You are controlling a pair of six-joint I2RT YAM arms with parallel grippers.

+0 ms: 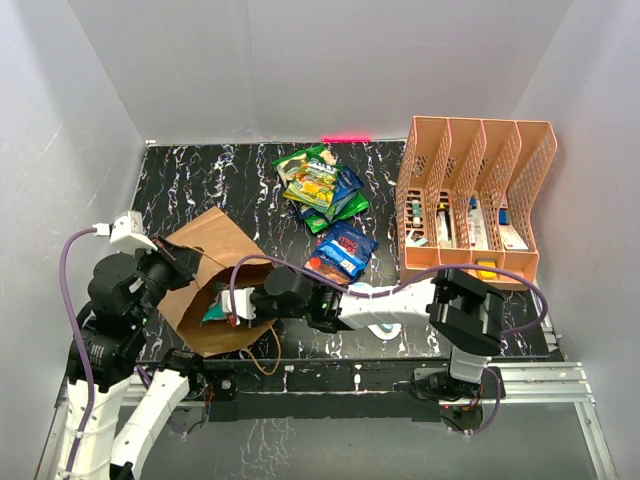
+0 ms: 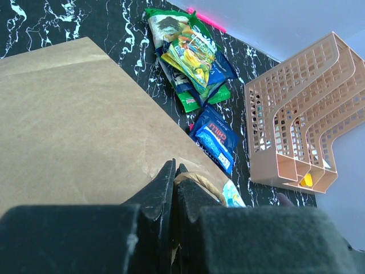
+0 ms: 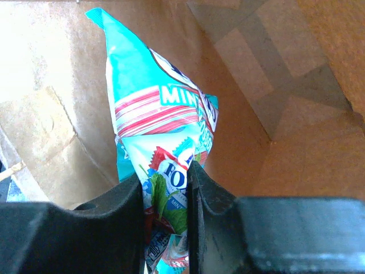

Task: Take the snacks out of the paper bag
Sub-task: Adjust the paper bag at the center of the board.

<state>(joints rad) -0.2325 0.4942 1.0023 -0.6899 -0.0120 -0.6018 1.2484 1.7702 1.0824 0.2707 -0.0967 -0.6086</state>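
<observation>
A teal mint packet (image 3: pixel 154 125) is clamped by its lower end between the right fingers (image 3: pixel 199 188), which are closed on it deep inside the bag (image 3: pixel 274 85). Most of the packet stands free beyond the fingertips, and brown paper walls are seen on every side of them. The bag is laid on its side on the bench (image 1: pixel 200 170). Its twisted handle appears to be pinched by the left fingers (image 2: pixel 171 182), which are shut tight.

Only a crumpled end of glossy foil is held, so the packet could slip out as it is withdrawn. This is most likely if its free end is dragged along a paper wall or caught at the mouth or on the handle. If the pull is made quickly, the bag itself could be dragged along with the right fingers, and the handle could be torn loose or tugged out of the left fingers. Were that pinch lost, the mouth would probably sag onto the right wrist and the exit would be narrowed.

Outside the mouth, behind the right fingers, a blue packet (image 1: pixel 345 250) lies just beside the right forearm and could be swept aside on the way out. The pile (image 1: pixel 322 185) of packets lies farther off, and the organizer (image 1: pixel 470 190) is well apart.
</observation>
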